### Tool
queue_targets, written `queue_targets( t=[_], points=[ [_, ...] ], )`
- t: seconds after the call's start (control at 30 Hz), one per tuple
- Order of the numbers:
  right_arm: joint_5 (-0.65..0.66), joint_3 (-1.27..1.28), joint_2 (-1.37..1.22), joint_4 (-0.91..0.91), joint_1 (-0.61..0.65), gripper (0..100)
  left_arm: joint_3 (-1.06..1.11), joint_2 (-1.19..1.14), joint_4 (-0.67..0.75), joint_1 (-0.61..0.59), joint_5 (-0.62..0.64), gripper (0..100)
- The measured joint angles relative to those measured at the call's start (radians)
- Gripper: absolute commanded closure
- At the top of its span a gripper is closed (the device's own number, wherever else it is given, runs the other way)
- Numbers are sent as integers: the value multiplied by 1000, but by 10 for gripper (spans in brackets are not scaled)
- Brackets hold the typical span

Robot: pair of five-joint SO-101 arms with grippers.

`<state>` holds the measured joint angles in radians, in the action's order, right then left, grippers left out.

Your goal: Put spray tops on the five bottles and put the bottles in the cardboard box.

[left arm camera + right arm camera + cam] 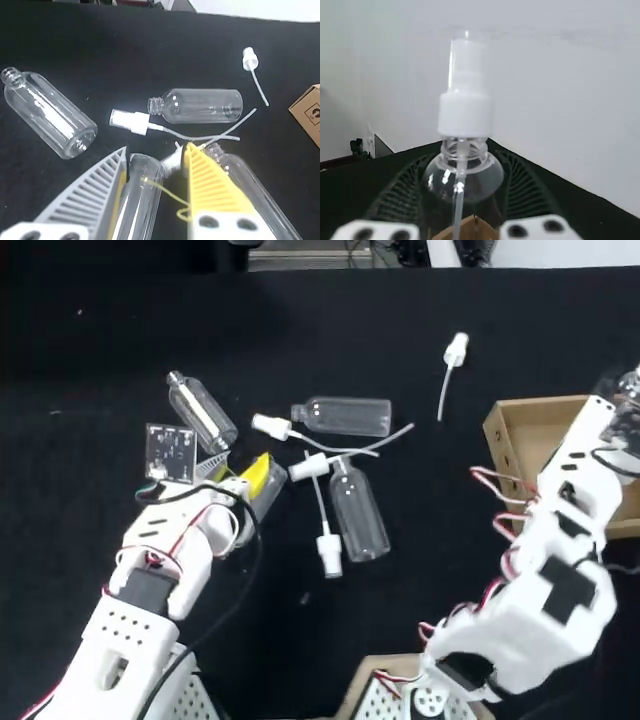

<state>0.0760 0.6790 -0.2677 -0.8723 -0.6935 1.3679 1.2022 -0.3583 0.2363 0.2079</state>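
My left gripper [252,483] [156,165] stands open low over the table, its grey and yellow fingers either side of a clear bottle [266,496] [140,195] that lies there without a top. A small gap shows between that bottle and the yellow finger [210,190]. Three more topless bottles [200,412] [345,417] [358,508] lie nearby, with loose white spray tops [272,426] [308,468] [329,552] [455,350] among them. My right gripper [622,410] [462,200] is shut on a bottle [465,175] fitted with a spray top [465,110], held above the cardboard box [520,435].
A dark square circuit board is mounted on the left gripper. The box corner [307,112] shows far off in the left wrist view. Another bottle [260,195] lies just outside the yellow finger. Open black cloth stretches along the far side.
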Motion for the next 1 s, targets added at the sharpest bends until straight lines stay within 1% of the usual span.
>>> queue_targets(
  t=[0.17, 0.57, 0.7, 1.0],
  points=[
    [-9, -135, -158, -11, 3, 988, 21, 0, 55, 0, 3, 830],
    [-11, -344, -410, -17, 2, 988, 21, 0, 58, 0, 3, 830],
    [-11, -396, -460, -17, 2, 987, 21, 0, 58, 0, 3, 830],
    [-11, -407, -485, -23, 0, 985, 21, 0, 58, 0, 3, 830]
  ],
)
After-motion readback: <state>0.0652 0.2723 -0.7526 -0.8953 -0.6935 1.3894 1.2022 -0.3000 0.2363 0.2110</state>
